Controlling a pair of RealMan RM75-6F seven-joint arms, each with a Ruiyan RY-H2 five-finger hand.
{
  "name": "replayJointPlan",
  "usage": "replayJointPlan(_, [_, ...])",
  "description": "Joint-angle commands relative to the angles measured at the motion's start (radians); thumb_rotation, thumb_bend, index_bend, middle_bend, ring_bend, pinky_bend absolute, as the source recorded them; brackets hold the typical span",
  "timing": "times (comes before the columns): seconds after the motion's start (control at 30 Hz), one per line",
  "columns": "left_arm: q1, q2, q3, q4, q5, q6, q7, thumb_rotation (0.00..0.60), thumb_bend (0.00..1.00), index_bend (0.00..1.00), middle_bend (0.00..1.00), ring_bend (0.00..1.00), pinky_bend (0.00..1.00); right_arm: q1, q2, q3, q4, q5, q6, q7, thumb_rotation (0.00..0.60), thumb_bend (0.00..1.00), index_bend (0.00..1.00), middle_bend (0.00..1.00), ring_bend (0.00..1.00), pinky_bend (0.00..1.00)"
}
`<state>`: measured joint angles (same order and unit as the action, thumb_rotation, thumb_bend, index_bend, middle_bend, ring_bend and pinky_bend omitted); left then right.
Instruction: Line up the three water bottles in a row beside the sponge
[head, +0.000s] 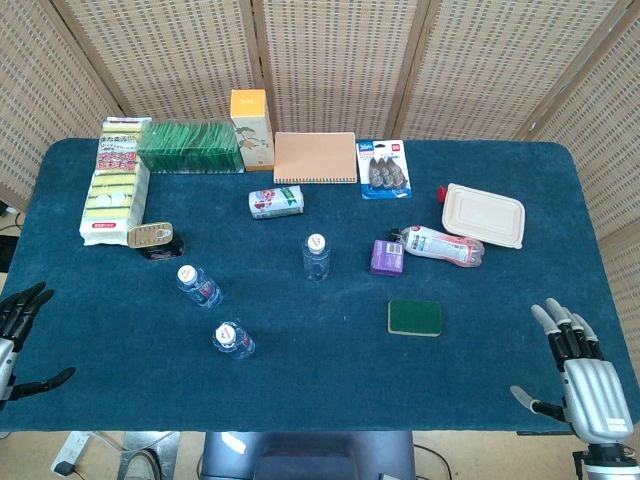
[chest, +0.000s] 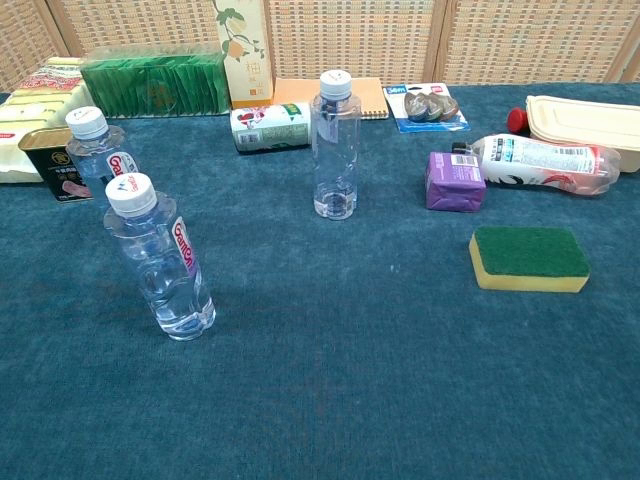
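Note:
Three clear water bottles with white caps stand upright on the blue table. One bottle (head: 316, 256) (chest: 335, 145) stands mid-table, a second (head: 198, 285) (chest: 96, 150) to its left, the nearest (head: 233, 339) (chest: 160, 258) at front left. The green-topped yellow sponge (head: 415, 318) (chest: 529, 258) lies flat at right of centre. My left hand (head: 22, 335) hovers at the table's left edge, fingers spread, holding nothing. My right hand (head: 578, 372) hovers at the front right corner, fingers apart and empty. Neither hand shows in the chest view.
Behind the sponge lie a purple box (head: 387, 257), a tipped dark-capped bottle (head: 445, 245) and a beige lidded container (head: 484, 215). Further back are a notebook (head: 315, 157), a small can on its side (head: 276, 202), a tin (head: 153, 237), sponge packs (head: 115, 180) and a green package (head: 190, 146).

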<state>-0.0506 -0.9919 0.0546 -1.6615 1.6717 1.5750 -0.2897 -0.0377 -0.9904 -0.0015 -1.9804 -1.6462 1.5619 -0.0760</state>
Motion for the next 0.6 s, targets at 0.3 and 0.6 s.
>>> replayJointPlan(0.3, [0.000, 0.004, 0.004, -0.007, 0.009, -0.002, 0.004, 0.600, 0.06, 0.00, 0.00, 0.00, 0.01, 0.012, 0.010, -0.009, 0.003, -0.004, -0.022, 0.037, 0.600, 0.00, 0.00, 0.00, 0.00, 0.00])
replayJointPlan(0.6, [-0.007, 0.012, 0.000, -0.013, 0.011, -0.006, -0.009, 0.600, 0.06, 0.00, 0.00, 0.00, 0.01, 0.139, 0.018, 0.017, 0.069, 0.004, -0.192, 0.250, 0.600, 0.00, 0.00, 0.00, 0.00, 0.00])
